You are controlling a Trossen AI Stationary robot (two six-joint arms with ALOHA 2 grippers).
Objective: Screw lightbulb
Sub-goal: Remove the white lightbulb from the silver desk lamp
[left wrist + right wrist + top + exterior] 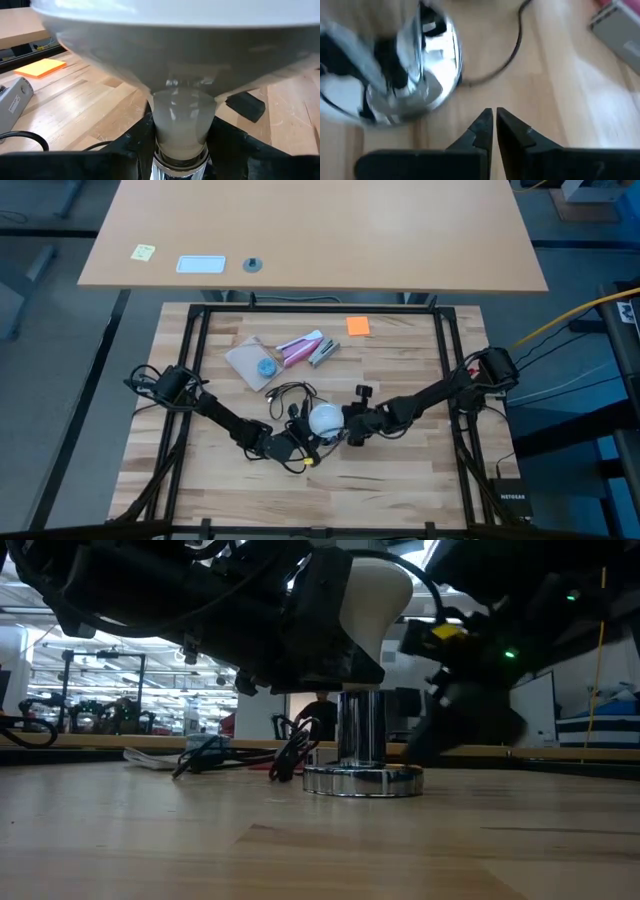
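The frosted-white lightbulb [325, 418] stands upright with its neck in the silvery socket [360, 730], whose round base [362, 780] rests on the wooden table. My left gripper [292, 442] comes in from the near left and is shut on the bulb; in the left wrist view the globe [170, 40] fills the top. My right gripper [494, 120] is just to the bulb's right [353, 432], shut and empty, with the socket's base [410, 85] off to one side of it. My left gripper pinches the bulb's tapered neck [180, 125] between its two fingers [135, 147], just above the socket's top. The fingers come about level from the table's near left and lie across the neck. The bulb stands upright in the socket.
The socket's thin black cord [290, 392] loops behind the bulb. Farther back lie a tan pouch with a blue disc [255, 362], a pink-and-white tube [300, 348], a grey piece [322, 352] and an orange note [358, 326]. A black frame [195, 350] borders the table.
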